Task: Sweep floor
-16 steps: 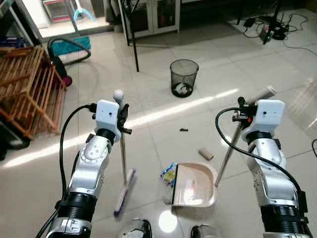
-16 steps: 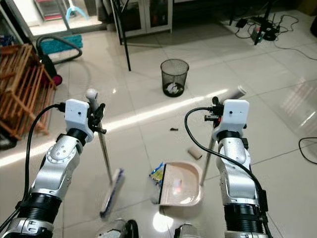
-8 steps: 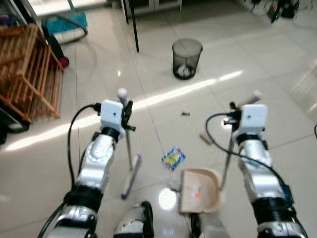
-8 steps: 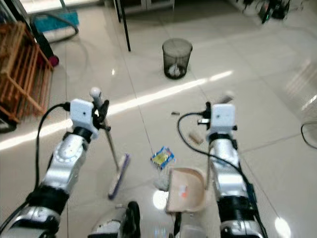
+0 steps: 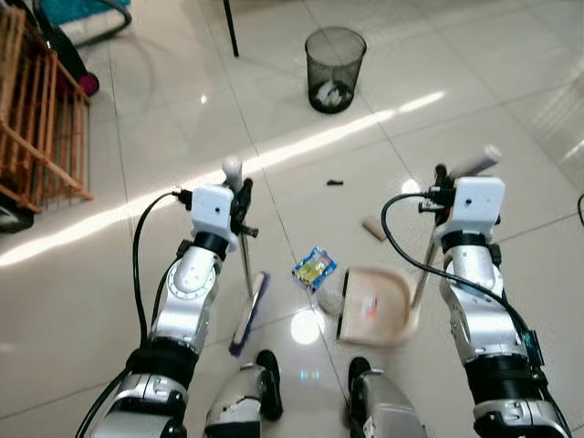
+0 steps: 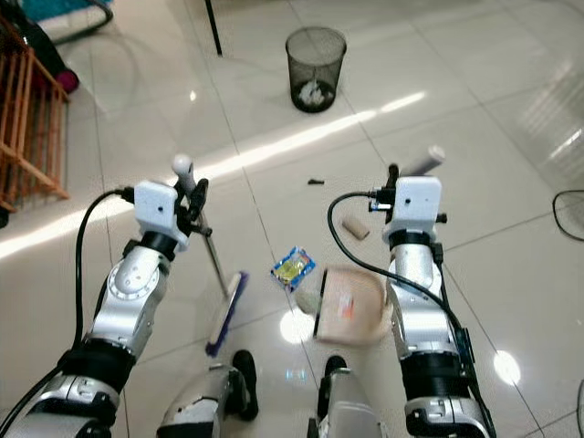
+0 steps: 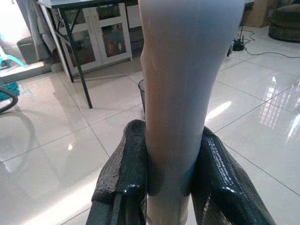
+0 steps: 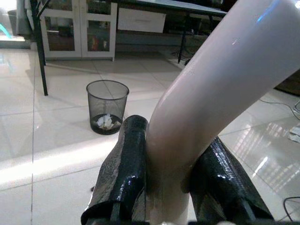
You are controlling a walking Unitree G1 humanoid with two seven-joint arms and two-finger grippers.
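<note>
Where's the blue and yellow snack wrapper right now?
In the left eye view the snack wrapper lies flat on the floor tiles between the broom head on its left and the dustpan on its right.

A beige dustpan (image 5: pixel 376 307) lies beside a blue-and-yellow wrapper (image 5: pixel 314 267); the broom (image 5: pixel 248 299) head is purple, the mesh bin (image 5: pixel 334 57) black, the floor (image 5: pixel 137 173) glossy white tile.

Bright daylight, glare streaks on floor (image 5: pixel 109 301)
</note>
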